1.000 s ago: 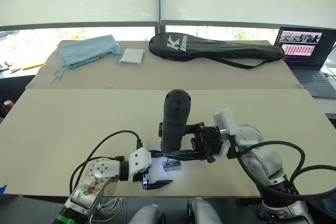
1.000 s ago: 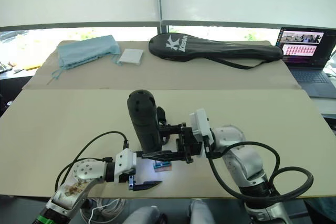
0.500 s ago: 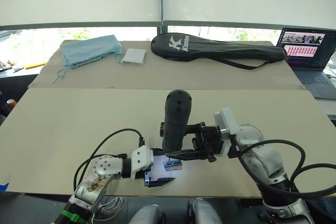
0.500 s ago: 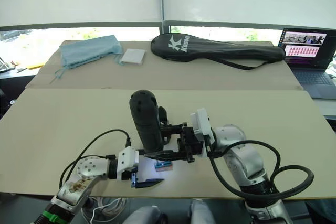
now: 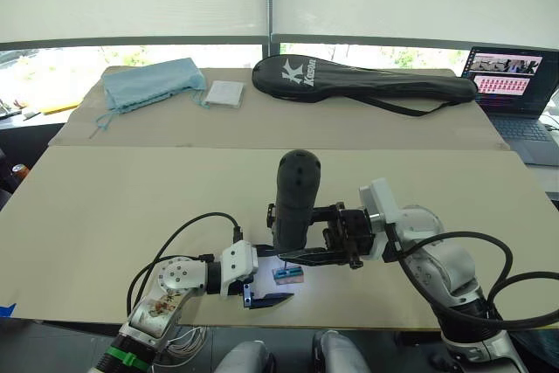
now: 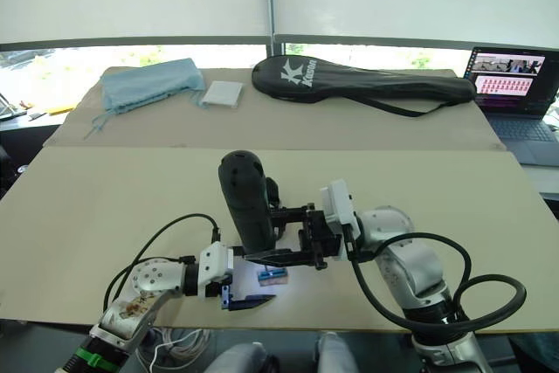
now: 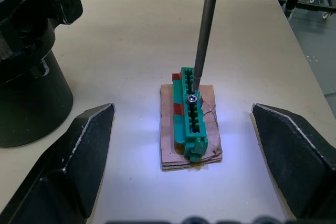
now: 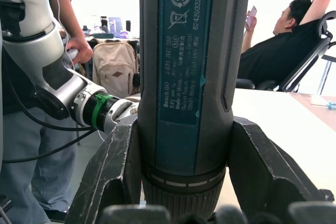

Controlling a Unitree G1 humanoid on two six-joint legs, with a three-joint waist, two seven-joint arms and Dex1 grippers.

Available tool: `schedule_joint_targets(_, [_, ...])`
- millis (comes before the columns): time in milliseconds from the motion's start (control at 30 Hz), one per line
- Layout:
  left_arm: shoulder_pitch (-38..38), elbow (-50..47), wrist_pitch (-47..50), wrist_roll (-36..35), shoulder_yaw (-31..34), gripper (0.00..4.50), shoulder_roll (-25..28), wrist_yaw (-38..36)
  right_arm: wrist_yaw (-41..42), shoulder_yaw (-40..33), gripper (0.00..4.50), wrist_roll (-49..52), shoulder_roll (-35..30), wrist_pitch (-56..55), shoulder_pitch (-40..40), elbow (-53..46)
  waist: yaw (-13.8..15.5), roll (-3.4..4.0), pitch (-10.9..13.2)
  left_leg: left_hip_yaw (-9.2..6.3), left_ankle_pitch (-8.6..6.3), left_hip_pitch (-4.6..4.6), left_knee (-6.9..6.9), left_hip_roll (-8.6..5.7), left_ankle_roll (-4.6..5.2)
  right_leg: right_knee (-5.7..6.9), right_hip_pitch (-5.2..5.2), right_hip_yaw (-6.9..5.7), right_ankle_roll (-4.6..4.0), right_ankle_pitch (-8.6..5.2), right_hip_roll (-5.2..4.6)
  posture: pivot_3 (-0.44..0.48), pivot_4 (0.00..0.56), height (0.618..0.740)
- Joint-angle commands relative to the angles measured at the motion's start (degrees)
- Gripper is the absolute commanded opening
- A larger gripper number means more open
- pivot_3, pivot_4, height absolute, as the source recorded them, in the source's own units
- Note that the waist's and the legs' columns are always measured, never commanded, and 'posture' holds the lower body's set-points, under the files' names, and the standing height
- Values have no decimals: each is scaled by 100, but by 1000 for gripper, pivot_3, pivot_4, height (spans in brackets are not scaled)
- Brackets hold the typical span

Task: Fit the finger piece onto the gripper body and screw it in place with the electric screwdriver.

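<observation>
My right gripper [image 5: 299,235] is shut on the electric screwdriver [image 5: 295,198], a thick dark cylinder held upright, bit down. Its thin metal bit [image 7: 205,30] is just off a screw in a small green-and-brown block [image 7: 190,116] near the table's front edge. My left gripper [image 5: 272,277] is open, one finger on each side of that block without touching it. The gripper body [image 7: 26,98], black with a round base, stands just beyond the block, mostly hidden behind the screwdriver in the eye views. The finger piece is out of view.
At the back lie a black racket bag [image 5: 367,85], a blue cloth [image 5: 147,83] and a white pad [image 5: 225,93]. A laptop [image 5: 511,85] sits at the far right. A seated person [image 8: 283,45] and a backpack [image 8: 115,66] show beyond the table.
My left gripper has edged slightly right toward the block. The screwdriver stays upright over the block, and the camera has shifted a little.
</observation>
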Motion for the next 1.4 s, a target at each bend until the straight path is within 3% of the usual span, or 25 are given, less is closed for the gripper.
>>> schedule_joint_targets(33, [89,239,77,209,-244,4411,-45,63,33,-190,1900,152,25,-197,-168,-148,0,0,0,0,0,0,0,0,0,0,0,0,0,0,0,0,150,740])
schedule_joint_targets(1400, [73,84,295,184,-234,4411,-20,122,63,-84,1900,28,23,-149,-210,-42,0,0,0,0,0,0,0,0,0,0,0,1,0,0,0,0,150,740])
